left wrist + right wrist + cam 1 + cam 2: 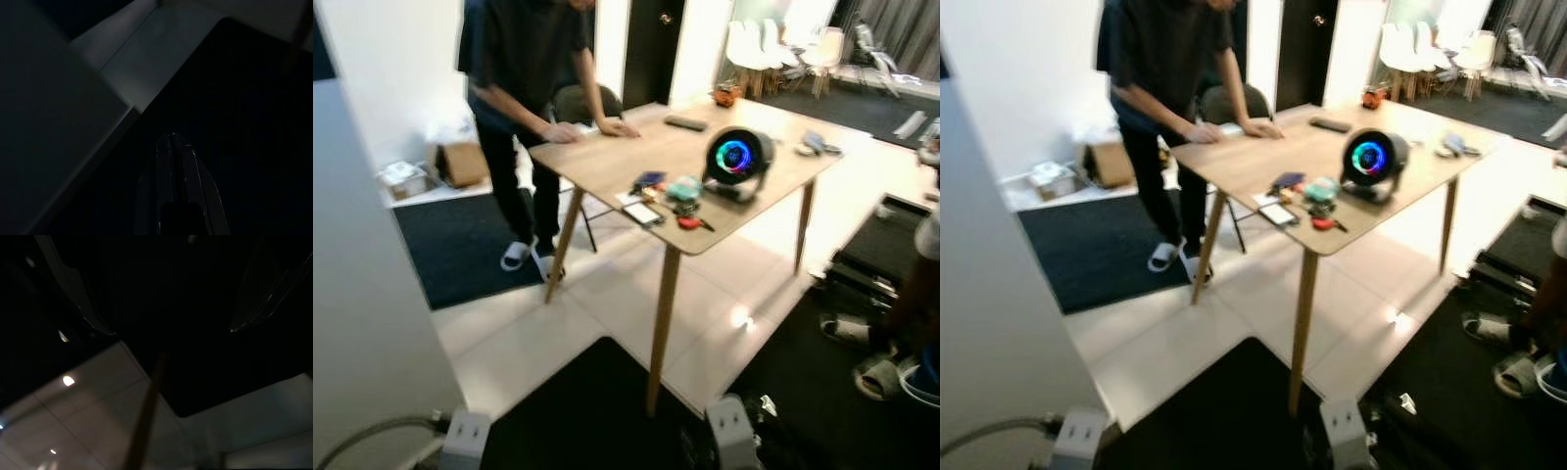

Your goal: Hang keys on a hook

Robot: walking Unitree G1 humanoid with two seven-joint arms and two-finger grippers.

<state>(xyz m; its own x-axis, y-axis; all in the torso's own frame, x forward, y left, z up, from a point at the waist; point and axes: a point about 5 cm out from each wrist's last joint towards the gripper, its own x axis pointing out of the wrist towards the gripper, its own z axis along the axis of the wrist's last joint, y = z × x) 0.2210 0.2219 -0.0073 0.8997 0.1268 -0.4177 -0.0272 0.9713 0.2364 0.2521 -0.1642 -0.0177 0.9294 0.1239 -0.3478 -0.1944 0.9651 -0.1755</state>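
Observation:
A bunch of keys with a red fob (690,223) lies near the front corner of the wooden table (607,162), a few steps ahead of me. Both arms hang low at my sides: the left arm (465,436) by the grey wall, the right arm (732,431) over the black mat. In the dark left wrist view my left gripper (172,139) points at the floor with its fingers pressed together and nothing in them. The right wrist view has my right gripper (171,329) with its fingers (78,293) spread wide and empty above a table leg (144,416).
A person (533,59) leans with both hands on the table's far left side. A phone (643,213), a teal object (684,188), a round speaker with a glowing ring (736,157) and a remote (685,123) lie on the table. A grey wall (362,294) stands close on my left. Sandalled feet (876,372) are at the right.

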